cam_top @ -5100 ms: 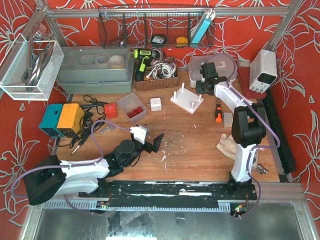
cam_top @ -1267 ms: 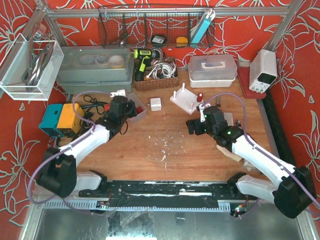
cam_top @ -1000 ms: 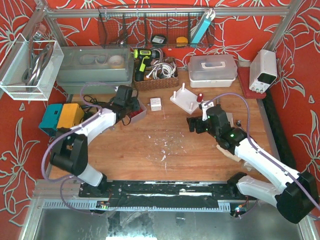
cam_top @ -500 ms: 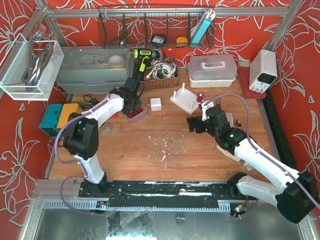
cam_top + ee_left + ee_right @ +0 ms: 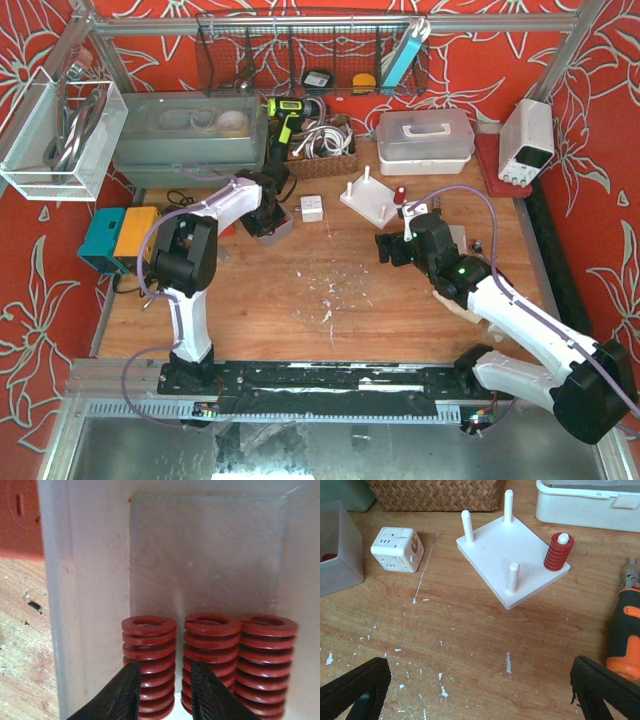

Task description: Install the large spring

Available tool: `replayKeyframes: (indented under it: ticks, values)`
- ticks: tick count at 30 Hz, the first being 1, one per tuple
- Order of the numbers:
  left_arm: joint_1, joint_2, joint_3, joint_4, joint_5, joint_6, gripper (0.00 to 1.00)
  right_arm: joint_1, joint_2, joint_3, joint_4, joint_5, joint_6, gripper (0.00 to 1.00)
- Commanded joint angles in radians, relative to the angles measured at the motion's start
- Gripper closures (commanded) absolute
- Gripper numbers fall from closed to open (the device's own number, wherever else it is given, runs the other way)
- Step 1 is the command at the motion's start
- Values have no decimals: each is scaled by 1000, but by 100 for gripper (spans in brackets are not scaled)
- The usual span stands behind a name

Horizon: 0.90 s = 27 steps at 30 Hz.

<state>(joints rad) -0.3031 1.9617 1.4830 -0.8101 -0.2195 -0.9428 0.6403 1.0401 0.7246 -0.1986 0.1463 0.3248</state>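
Observation:
Three large red springs lie side by side inside a clear bin (image 5: 90, 605). My left gripper (image 5: 165, 665) is down in that bin with its black fingers at the leftmost spring (image 5: 149, 640), closing but not yet shut on it. From above, the left gripper (image 5: 262, 213) is at the bin (image 5: 280, 230). The white peg board (image 5: 505, 555) has three bare pegs and one red spring (image 5: 558, 552) seated on its right peg. My right gripper (image 5: 480, 690) hovers open over the wood just in front of the board, holding nothing.
An orange-and-black screwdriver (image 5: 625, 630) lies right of the board, a white cube (image 5: 397, 549) left of it. A wicker basket (image 5: 435, 492) and a white lidded box (image 5: 590, 502) stand behind. A glove (image 5: 455, 290) lies under the right arm.
My left arm has moved over to the clear bin and reached down into it, its fingers now at the leftmost spring. The right arm has moved back from the peg board and opened its gripper.

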Motion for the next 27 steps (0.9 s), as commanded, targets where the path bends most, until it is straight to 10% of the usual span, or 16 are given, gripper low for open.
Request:
replayKeyframes:
  ticks: [1,27]
  values:
    - [-5,49,10,-38,-21,-32,68,8,4,2,-9,35,-9,2]
    - [-2,41,41,143,-164,27,71,9,20,7,-10,72,-21,1]
